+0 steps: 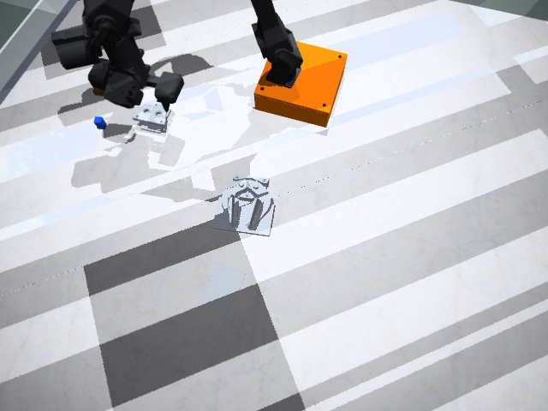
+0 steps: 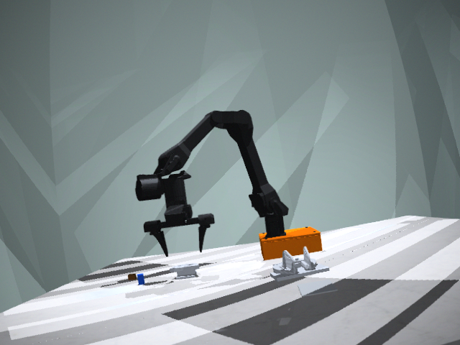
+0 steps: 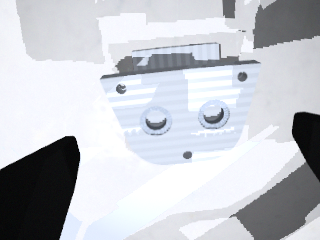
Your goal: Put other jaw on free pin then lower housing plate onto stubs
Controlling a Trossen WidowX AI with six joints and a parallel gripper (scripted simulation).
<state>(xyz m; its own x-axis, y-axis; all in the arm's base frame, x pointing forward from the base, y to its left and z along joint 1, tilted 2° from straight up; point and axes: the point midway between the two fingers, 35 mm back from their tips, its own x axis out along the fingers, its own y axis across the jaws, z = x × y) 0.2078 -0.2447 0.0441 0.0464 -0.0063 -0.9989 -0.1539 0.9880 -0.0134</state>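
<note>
The housing plate (image 1: 152,116) (image 2: 185,270) (image 3: 185,142) lies below the fingers (image 2: 183,254), with open air between.

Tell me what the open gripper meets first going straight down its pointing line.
Probably the light grey housing plate, between the gripper's fingertips; exact depth and alignment are unclear.

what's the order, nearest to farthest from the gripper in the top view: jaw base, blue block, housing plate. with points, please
1. housing plate (image 1: 152,116) (image 2: 187,270) (image 3: 185,139), under the gripper
2. blue block (image 1: 99,122) (image 2: 140,279), picture left
3. jaw base (image 1: 265,228) (image 2: 321,269), near picture center
</note>
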